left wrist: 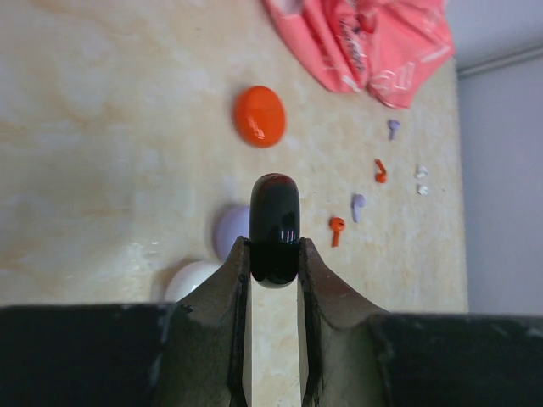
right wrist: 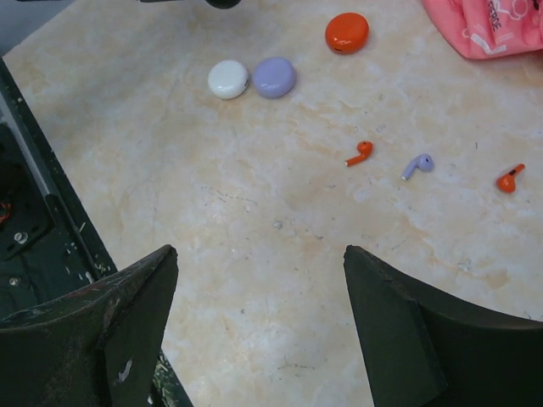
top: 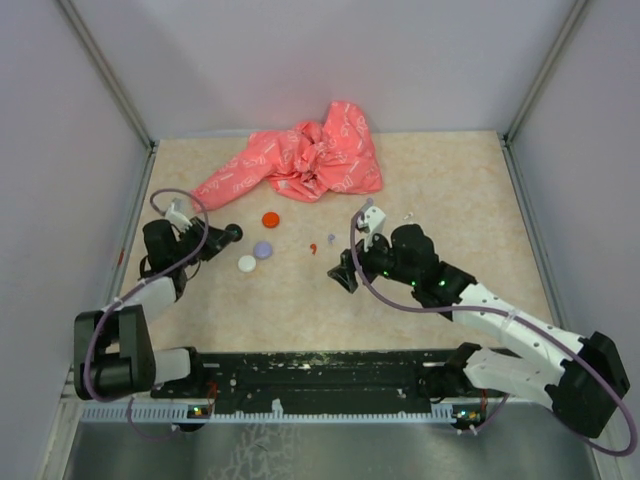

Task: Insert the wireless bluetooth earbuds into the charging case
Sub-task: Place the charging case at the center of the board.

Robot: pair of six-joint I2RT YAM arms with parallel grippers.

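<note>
The red-orange charging case [top: 270, 219] lies shut on the table in front of the pink cloth; it also shows in the left wrist view [left wrist: 260, 116] and the right wrist view [right wrist: 347, 32]. Two tiny red earbuds lie to its right: one [left wrist: 337, 229] [right wrist: 361, 153] nearer, one [left wrist: 380, 170] [right wrist: 509, 179] farther. My left gripper [left wrist: 273, 246] [top: 228, 236] is shut on a black disc-shaped case [left wrist: 273, 220], held left of the discs. My right gripper [right wrist: 259, 250] [top: 345, 272] is open and empty, above bare table just short of the earbuds.
A lavender disc [top: 263, 249] and a white disc [top: 247, 263] lie side by side near the left gripper. Lavender earbuds [left wrist: 358, 206] [left wrist: 394, 127] and small white pieces [left wrist: 421, 171] lie among the red ones. The crumpled pink cloth [top: 300, 160] lies at the back.
</note>
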